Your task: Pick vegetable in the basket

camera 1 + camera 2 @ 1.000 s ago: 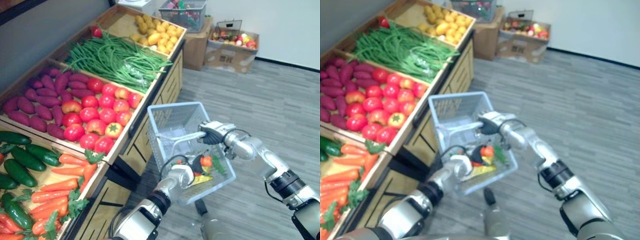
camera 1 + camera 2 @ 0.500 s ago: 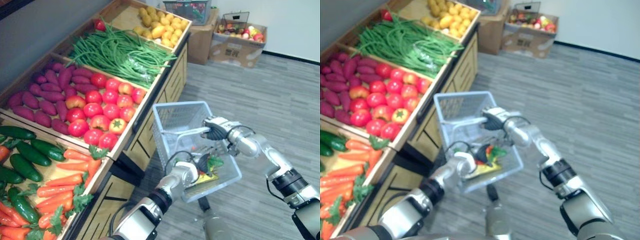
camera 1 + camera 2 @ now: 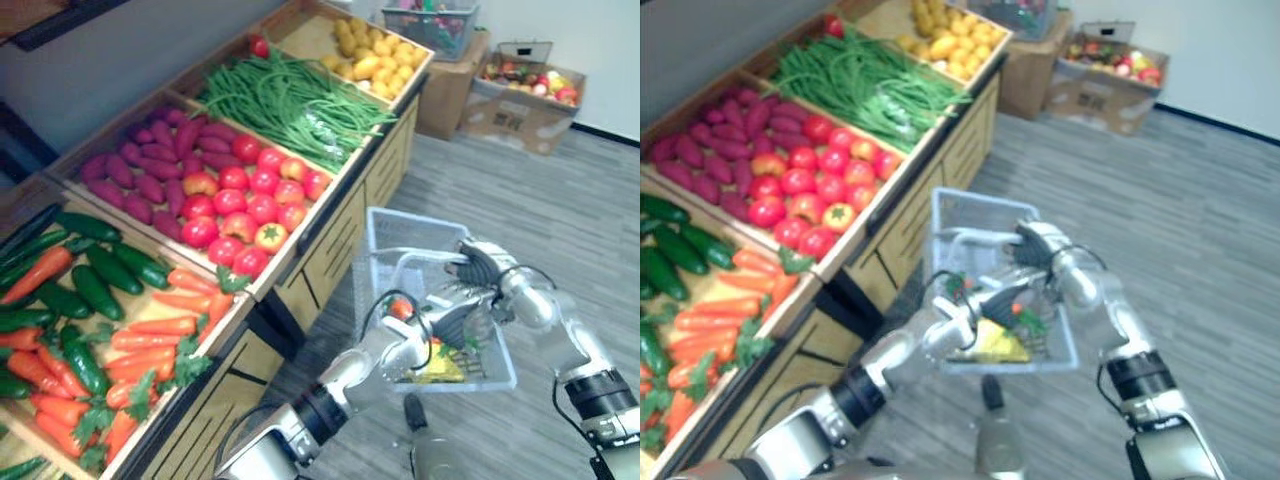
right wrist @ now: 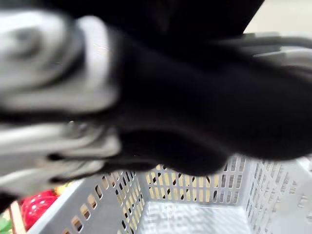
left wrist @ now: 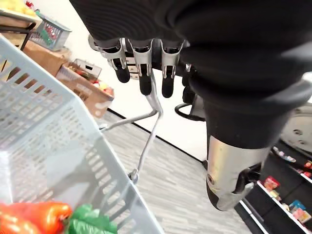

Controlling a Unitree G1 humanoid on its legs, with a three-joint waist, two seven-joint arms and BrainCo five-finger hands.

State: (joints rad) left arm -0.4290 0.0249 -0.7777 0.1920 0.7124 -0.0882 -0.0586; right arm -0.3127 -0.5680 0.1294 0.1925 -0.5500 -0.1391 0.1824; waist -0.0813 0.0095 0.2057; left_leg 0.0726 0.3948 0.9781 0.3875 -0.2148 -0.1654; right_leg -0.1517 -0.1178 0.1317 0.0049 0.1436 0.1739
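Note:
A pale blue plastic basket (image 3: pixel 410 214) hangs in the aisle beside the produce shelf. My right hand (image 3: pixel 484 266) is shut on its metal handle (image 3: pixel 425 260). Inside lie an orange-red vegetable (image 3: pixel 400 308) with green leaves (image 5: pixel 87 225), shown close up as a carrot-like piece (image 5: pixel 34 217), and a yellow one (image 3: pixel 995 346). My left hand (image 3: pixel 447 316) reaches over the basket's inside with straight fingers (image 5: pixel 142 73) and holds nothing. The basket's floor (image 4: pixel 195 212) shows past my right hand in its wrist view.
The wooden shelf on my left holds carrots (image 3: pixel 150 330), cucumbers (image 3: pixel 95 290), tomatoes (image 3: pixel 250 195), purple sweet potatoes (image 3: pixel 150 170), green beans (image 3: pixel 300 100) and yellow produce (image 3: pixel 380 55). Cardboard boxes (image 3: pixel 525 95) stand by the far wall. Grey floor lies to the right.
The camera has shifted, showing more of the shelf. My left hand has reached further across the basket with its fingers straightened. My right hand has kept hold of the handle.

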